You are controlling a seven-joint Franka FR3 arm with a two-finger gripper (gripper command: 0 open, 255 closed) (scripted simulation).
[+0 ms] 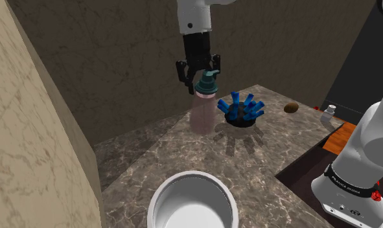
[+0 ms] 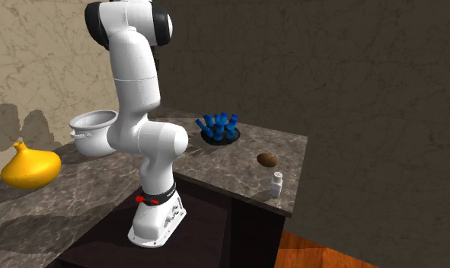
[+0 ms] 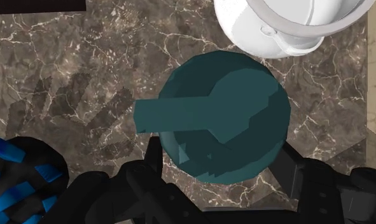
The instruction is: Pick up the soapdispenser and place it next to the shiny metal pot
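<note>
The gripper (image 1: 206, 76) clasps the soap dispenser (image 1: 203, 107) by its teal pump head, one black finger on each side. The pinkish bottle hangs straight below the gripper and appears clear of the marbled worktop (image 1: 138, 168). In the shoulder view the dispenser is beyond the pale pot (image 1: 159, 194) and apart from it.
</note>
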